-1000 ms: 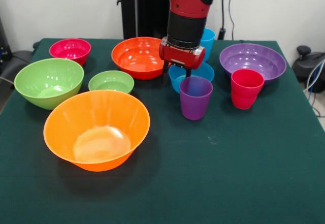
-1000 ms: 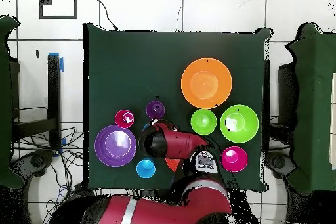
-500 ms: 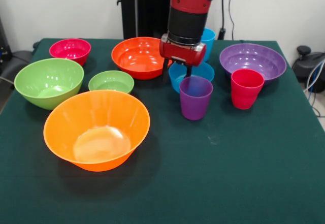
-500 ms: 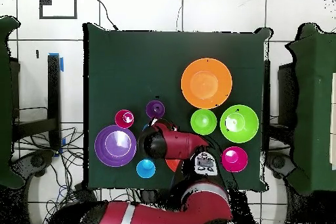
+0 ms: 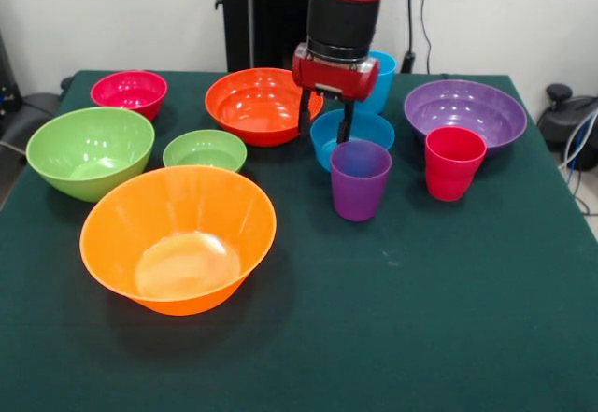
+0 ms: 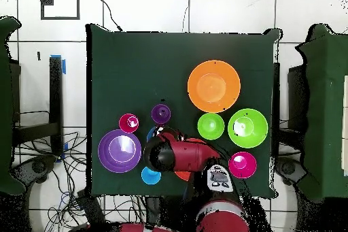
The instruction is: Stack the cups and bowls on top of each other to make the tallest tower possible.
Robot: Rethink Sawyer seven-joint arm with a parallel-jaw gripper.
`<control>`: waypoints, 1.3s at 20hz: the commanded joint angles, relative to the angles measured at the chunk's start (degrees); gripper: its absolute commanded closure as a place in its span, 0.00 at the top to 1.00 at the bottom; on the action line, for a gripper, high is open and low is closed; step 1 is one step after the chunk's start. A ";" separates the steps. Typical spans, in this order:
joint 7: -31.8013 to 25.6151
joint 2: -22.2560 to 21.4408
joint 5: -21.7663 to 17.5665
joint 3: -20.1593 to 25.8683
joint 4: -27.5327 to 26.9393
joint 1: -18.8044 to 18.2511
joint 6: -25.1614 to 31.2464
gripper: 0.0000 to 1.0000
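My gripper (image 5: 325, 122) is open and empty, hanging just above the near-left rim of the small blue bowl (image 5: 363, 134). The purple-magenta cup (image 5: 360, 180) stands in front of that bowl, the red-pink cup (image 5: 453, 163) to its right, and the sky blue cup (image 5: 381, 80) behind the arm. The large orange bowl (image 5: 177, 239) sits alone at the front left, with nothing stacked in it. In the overhead view the arm (image 6: 178, 153) hides the gripper, and the orange bowl (image 6: 213, 86) shows at the upper right.
A large lime green bowl (image 5: 91, 150), a small lime green bowl (image 5: 205, 150), a small pink-red bowl (image 5: 129, 92), a red-orange bowl (image 5: 257, 104) and a large purple bowl (image 5: 464, 113) stand upright and apart on the green table (image 5: 420, 319).
The gripper has risen a little above the small blue bowl, its fingers now showing in full. The gripper has hardly moved across the table. No cup or bowl has moved.
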 commanded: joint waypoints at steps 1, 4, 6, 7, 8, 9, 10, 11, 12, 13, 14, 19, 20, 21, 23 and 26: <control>1.06 -4.25 -2.67 9.61 5.14 -2.20 7.07 1.00; 0.69 -6.45 -2.32 11.97 7.47 -3.84 8.69 1.00; 0.58 -7.62 -2.13 12.58 8.27 -4.24 9.48 1.00; 0.59 -7.89 -2.03 12.76 8.35 -4.31 9.74 1.00; 0.62 -7.51 -2.17 13.00 8.21 -4.51 9.36 1.00; 0.67 -7.77 -2.25 13.13 8.25 -4.51 9.18 1.00; 0.83 -8.06 -2.34 13.58 8.92 -4.83 8.84 1.00; 0.89 -8.54 -2.34 13.95 9.20 -5.04 8.71 1.00; 0.77 -9.18 -2.48 14.39 9.35 -5.38 8.47 1.00; 0.81 -9.63 -2.34 14.57 9.39 -5.43 8.59 1.00; 0.85 -10.10 -2.55 14.14 9.01 -5.13 8.08 1.00; -0.73 -12.94 -3.52 13.04 6.18 -4.76 8.25 1.00; -0.85 -13.21 -3.53 12.86 5.94 -4.77 8.49 1.00; -0.97 -13.47 -3.54 12.67 5.70 -4.78 8.72 1.00; -1.57 -13.30 -3.76 12.51 4.69 -4.79 9.21 1.00; -1.00 -11.75 -4.37 11.47 4.26 -4.32 7.35 1.00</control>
